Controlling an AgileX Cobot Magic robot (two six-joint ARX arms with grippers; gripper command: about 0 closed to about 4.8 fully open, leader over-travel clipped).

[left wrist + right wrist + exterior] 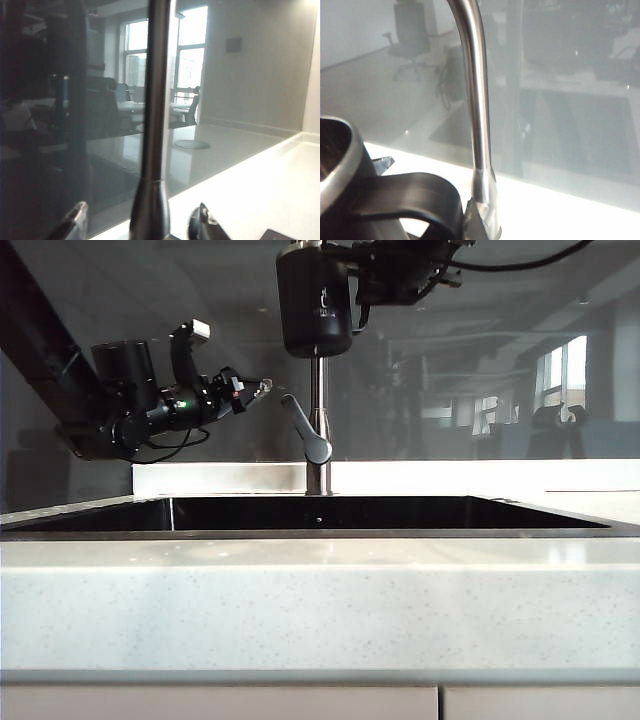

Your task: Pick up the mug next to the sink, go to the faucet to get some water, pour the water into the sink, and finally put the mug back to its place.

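The black mug [313, 305] hangs upright high over the sink [320, 512], in front of the top of the faucet [318, 420]. My right gripper [385, 270] comes in from the upper right and is shut on the mug's handle. The right wrist view shows the silver rim of the mug [342, 160], my right gripper [430, 200] on the handle, and the faucet [476, 100] just beyond. My left gripper [255, 390] is open, a little to the left of the grey lever [305, 428] and apart from it. In the left wrist view my left gripper [137, 220] frames the faucet [154, 110].
A glass wall [480, 390] rises right behind the faucet, above a low white ledge [500, 476]. The speckled white counter [320, 590] runs along the sink's near side and drops off at its front edge. The left arm's body [125, 400] hangs over the sink's left end.
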